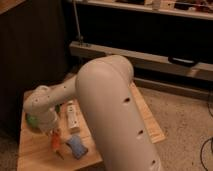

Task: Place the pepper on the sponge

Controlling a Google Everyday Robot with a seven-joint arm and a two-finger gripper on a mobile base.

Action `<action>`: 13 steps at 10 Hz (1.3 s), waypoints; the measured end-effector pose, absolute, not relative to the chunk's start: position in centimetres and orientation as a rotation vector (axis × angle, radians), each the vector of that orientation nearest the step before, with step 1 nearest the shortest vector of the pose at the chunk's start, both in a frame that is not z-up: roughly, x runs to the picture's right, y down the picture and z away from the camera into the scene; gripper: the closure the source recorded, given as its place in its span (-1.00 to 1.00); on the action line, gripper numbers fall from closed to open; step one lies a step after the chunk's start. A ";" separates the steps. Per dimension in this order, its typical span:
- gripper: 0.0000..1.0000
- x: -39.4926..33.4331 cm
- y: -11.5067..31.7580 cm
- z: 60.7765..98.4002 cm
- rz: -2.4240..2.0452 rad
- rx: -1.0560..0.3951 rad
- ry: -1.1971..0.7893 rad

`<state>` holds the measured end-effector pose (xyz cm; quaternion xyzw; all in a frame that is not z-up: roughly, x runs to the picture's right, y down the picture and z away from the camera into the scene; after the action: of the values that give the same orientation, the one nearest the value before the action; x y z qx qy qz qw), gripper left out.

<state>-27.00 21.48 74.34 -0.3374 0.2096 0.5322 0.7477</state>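
Observation:
The orange pepper (55, 141) is at the front left of the wooden table (145, 117), hanging nearly on end from my gripper (51, 131). The gripper hangs from the white wrist (42, 107), closed on the pepper's upper end. It holds the pepper. The blue sponge (76, 146) lies flat on the table just to the right of the pepper, a short gap away. My large white arm link (117, 115) crosses the middle of the view and hides much of the table behind it.
A white rectangular block (73, 118) lies behind the sponge, to the right of the wrist. A green plate (31, 120) shows at the table's left edge, behind the wrist. Dark shelving and a metal rail (125, 52) stand behind the table.

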 end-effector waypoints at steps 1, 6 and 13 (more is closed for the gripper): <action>0.25 -26.0 20.0 73.6 1.173 -0.724 0.447; 0.25 -19.3 18.6 71.5 1.192 -0.657 0.454; 0.25 -16.2 21.3 71.3 1.184 -0.677 0.473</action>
<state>-16.21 21.34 71.27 -0.3098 0.2165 0.5419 0.7507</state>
